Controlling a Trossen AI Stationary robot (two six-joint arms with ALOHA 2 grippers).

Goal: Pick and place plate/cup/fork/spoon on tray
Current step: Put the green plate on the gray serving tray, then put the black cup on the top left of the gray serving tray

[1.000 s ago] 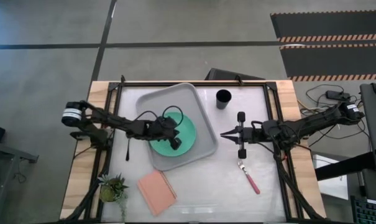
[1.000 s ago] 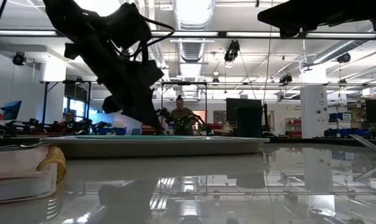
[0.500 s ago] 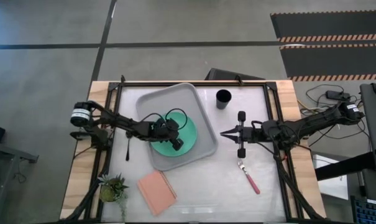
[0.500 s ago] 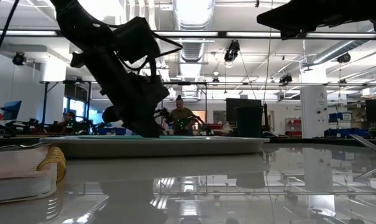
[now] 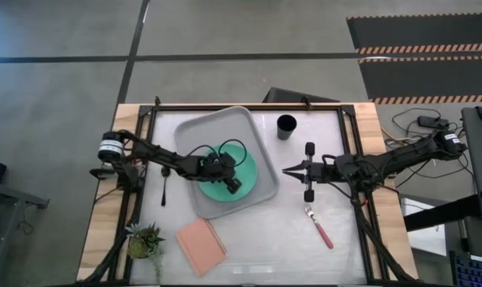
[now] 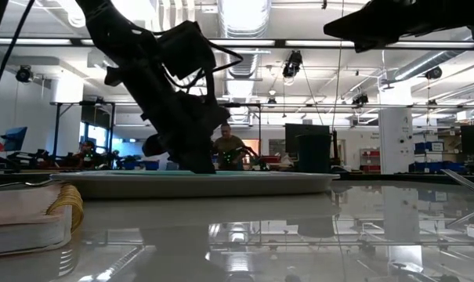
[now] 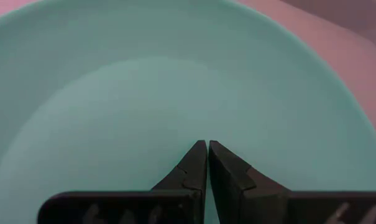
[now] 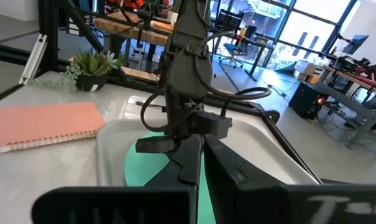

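The mint-green plate (image 5: 244,159) lies flat in the light-grey tray (image 5: 194,131). My left gripper (image 5: 235,186) is shut, with its tips down on the plate, near the plate's near-right part; it also shows in the left wrist view (image 7: 207,144) and the low view (image 6: 199,168). My right gripper (image 5: 287,171) is shut and empty, held above the table to the right of the tray. The black cup (image 5: 286,126) stands at the far side. The pink-handled fork (image 5: 321,229) lies at the near right. The thin spoon (image 5: 165,188) lies to the left of the tray. My left gripper has its shut fingertips (image 7: 197,155) down on the plate's flat inner face (image 7: 207,124). The fingers slant down from above and from the table's left. The plate lies flat in the tray.
A salmon-pink pad (image 5: 201,245) and a small potted plant (image 5: 143,239) sit at the near left. A black frame rail (image 5: 350,159) runs along the table's sides. People and benches show in the room beyond the table (image 6: 227,145).
My left gripper has gone toward the table's right edge and lower, staying shut. The plate has slid a little toward the tray's right side with it, still flat.
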